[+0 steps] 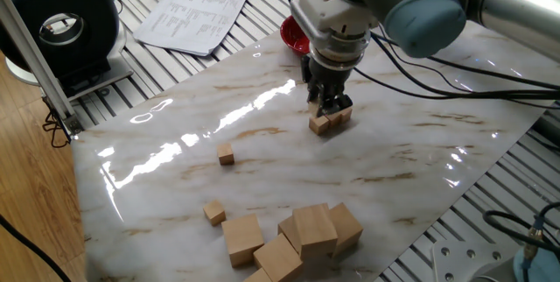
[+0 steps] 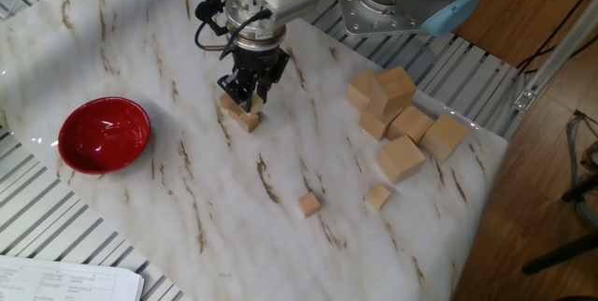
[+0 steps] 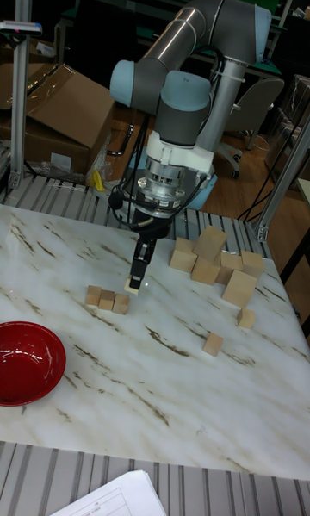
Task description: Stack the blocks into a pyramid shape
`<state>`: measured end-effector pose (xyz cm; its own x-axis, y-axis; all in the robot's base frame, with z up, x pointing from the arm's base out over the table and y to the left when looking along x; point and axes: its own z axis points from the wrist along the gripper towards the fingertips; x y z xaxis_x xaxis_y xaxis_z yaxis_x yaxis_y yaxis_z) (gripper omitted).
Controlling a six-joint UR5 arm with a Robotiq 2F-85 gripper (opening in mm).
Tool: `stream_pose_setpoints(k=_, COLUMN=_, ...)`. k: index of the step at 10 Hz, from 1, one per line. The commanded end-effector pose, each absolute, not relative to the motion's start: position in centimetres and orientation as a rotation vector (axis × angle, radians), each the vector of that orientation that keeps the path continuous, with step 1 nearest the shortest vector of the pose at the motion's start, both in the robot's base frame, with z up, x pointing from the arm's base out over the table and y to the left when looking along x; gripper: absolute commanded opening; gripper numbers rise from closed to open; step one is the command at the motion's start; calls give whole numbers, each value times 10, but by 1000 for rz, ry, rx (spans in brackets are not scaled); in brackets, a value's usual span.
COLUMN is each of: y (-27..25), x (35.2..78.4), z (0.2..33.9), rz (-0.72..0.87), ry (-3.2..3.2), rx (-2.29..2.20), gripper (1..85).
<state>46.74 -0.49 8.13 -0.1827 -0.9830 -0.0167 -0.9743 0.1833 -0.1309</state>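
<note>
Nearest the tall fixed view, a sheet of paper (image 3: 112, 497) overlaps the front rail, and a red bowl (image 3: 26, 363) sits at the left front of the bench (image 3: 164, 404), close to its edge. Behind these lies a broad bare stretch of marble, which gives free room for approach. Two loose blocks (image 3: 212, 344) lie on the right, well apart from the build and a little apart from each other; neither is placed yet. Farther back stands the base row (image 3: 107, 300), three blocks side by side and touching. The gripper (image 3: 135, 282) hangs upright at the row's right end, narrowly closed on a fourth block (image 3: 133, 287). This block does not yet rest on the row. By this reading the base is done, the second tier is just starting, and three blocks, counting the held one, remain to be stacked. Farthest back, the large cubes (image 3: 211, 262) are heaped near the rear right edge, clear of the row. The path from the loose blocks to the row looks open; the bowl crowds only the left.
</note>
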Motion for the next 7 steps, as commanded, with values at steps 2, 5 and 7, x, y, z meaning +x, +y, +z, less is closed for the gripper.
stream_pose_setpoints(k=2, y=-6, x=465, z=83, rz=-116, ry=2346, rx=-1942, gripper=10)
stream_pose_setpoints(k=5, y=1, x=476, z=85, rz=-118, ry=2319, rx=-1895, gripper=10)
stream_pose_setpoints(k=7, y=-1, x=478, z=85, rz=-133, ry=2360, rx=-1841, gripper=10)
